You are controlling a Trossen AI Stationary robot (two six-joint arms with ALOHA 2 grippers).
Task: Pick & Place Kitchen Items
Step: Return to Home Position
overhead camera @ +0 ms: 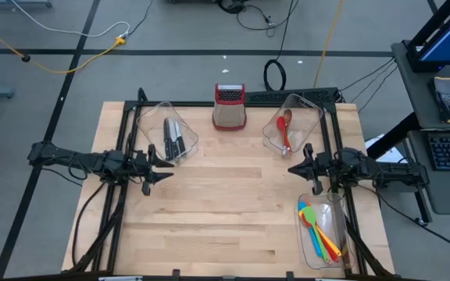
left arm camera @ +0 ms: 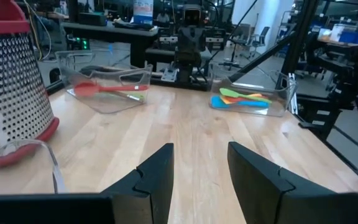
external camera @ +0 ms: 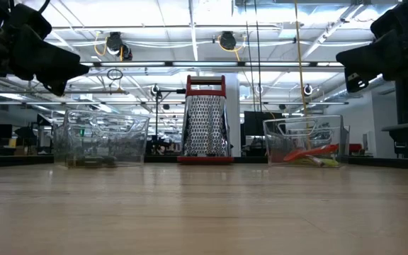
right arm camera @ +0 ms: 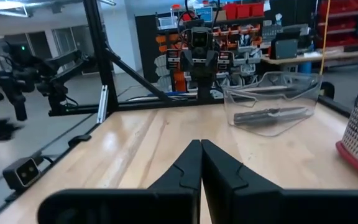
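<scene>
The kitchen items lie in three clear bins. Black-handled knives (overhead camera: 173, 139) (right arm camera: 267, 114) fill the far-left bin. A red and a brown spoon (overhead camera: 284, 131) (left arm camera: 104, 88) sit in the far-right bin. Green, blue, orange and yellow spatulas (overhead camera: 319, 229) (left arm camera: 244, 98) rest in the near-right bin. My left gripper (overhead camera: 166, 168) (left arm camera: 201, 169) hovers open at the table's left side, just near of the knife bin, pointing right. My right gripper (overhead camera: 294, 168) (right arm camera: 201, 159) hovers shut at the right side, between the spoon and spatula bins, pointing left. Neither holds anything.
A metal box grater with a red top (overhead camera: 230, 107) (external camera: 205, 117) stands at the far middle of the table, between the two far bins. Bare wooden table top (overhead camera: 225, 211) lies between the grippers and toward the near edge. Black frame rails run along both sides.
</scene>
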